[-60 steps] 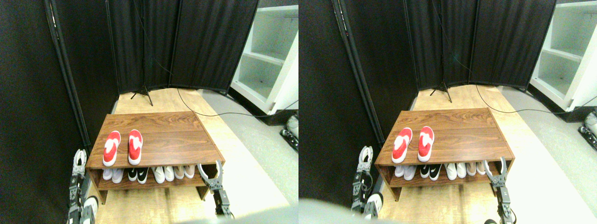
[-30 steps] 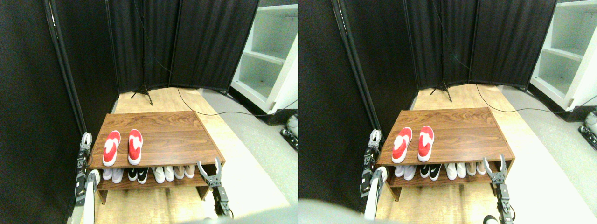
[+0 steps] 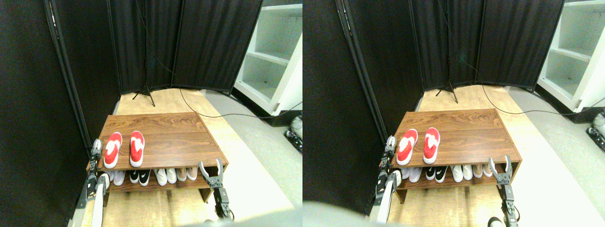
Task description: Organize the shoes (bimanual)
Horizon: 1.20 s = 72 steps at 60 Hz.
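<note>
Stereo pair view showed 2 red shoes (image 3: 124, 149) lying side by side on top of the brown wooden rack (image 3: 175, 142), near its left front corner. They were close together but not touching, toes pointing away from the robot. They had not moved in the last second.

What had changed was the left gripper (image 3: 96, 146). A second ago it was further out to the left of the rack. Now it had come in, so it sat right at the rack's left edge, just beside the left red shoe. I think this meant the robot was getting ready to push or grab that shoe. The left arm stood almost straight up, with its pale lower part showing at the bottom. Its jaws were too small and dark to read, so I cannot tell if they were spread or closed.

The right gripper (image 3: 211, 169) had hardly moved. It pointed up at the rack's front right corner, well apart from the red shoes. Its 2 jaws were spread wide in a V and held nothing.

Under the top board, a row of white, beige and black-and-white shoes (image 3: 151, 176) sat on the lower shelf.
</note>
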Tool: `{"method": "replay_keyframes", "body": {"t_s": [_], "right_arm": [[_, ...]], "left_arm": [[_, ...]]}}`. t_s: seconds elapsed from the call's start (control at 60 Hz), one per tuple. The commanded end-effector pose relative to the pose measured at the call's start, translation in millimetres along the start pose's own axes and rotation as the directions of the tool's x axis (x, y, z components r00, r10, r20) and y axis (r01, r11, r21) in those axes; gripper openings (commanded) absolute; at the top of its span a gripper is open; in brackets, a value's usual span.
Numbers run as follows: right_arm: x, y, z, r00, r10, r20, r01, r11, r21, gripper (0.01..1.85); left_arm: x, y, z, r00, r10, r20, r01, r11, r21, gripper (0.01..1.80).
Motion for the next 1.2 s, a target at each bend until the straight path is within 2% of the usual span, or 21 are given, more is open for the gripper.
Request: {"method": "replay_keyframes", "body": {"t_s": [0.017, 0.217, 0.367, 0.567, 0.783, 1.0, 1.2], "right_arm": [[-0.3, 3.1, 0.5, 0.999, 0.030, 0.024, -0.030, 1.000, -0.008, 0.45], [-3.1, 5.7, 0.9, 0.999, 0.034, 0.032, -0.035, 0.999, 0.017, 0.44], [-4.8, 6.4, 1.1, 0.999, 0.031, 0.035, -0.032, 0.999, 0.016, 0.45], [-5.2, 8.1, -0.9, 0.999, 0.039, 0.037, -0.040, 0.999, 0.014, 0.45], [-6.7, 8.0, -0.9, 0.999, 0.037, 0.039, -0.038, 0.999, 0.019, 0.45], [-10.3, 9.8, 0.0, 0.998, 0.043, 0.040, -0.044, 0.999, 0.023, 0.45], [-13.6, 11.8, 1.9, 0.998, 0.043, 0.053, -0.046, 0.997, 0.057, 0.44]], "left_arm": [[1.6, -13.2, 1.1, 0.999, -0.033, 0.027, 0.034, 0.999, -0.020, 0.01], [-2.5, -17.8, -8.8, 1.000, -0.023, -0.001, 0.023, 0.999, -0.041, 0.01], [-2.6, -19.5, -13.9, 0.999, -0.015, -0.048, 0.014, 0.999, -0.038, 0.01], [-5.0, -32.7, -18.2, 0.994, -0.017, -0.111, 0.013, 0.999, -0.034, 0.01], [-12.2, -48.8, -24.9, 0.989, -0.014, -0.148, 0.006, 0.998, -0.055, 0.01], [-19.5, -60.7, -32.8, 0.988, 0.008, -0.151, -0.022, 0.996, -0.091, 0.01], [-21.9, -58.6, -39.4, 0.988, 0.024, -0.149, -0.034, 0.997, -0.068, 0.01]]}}
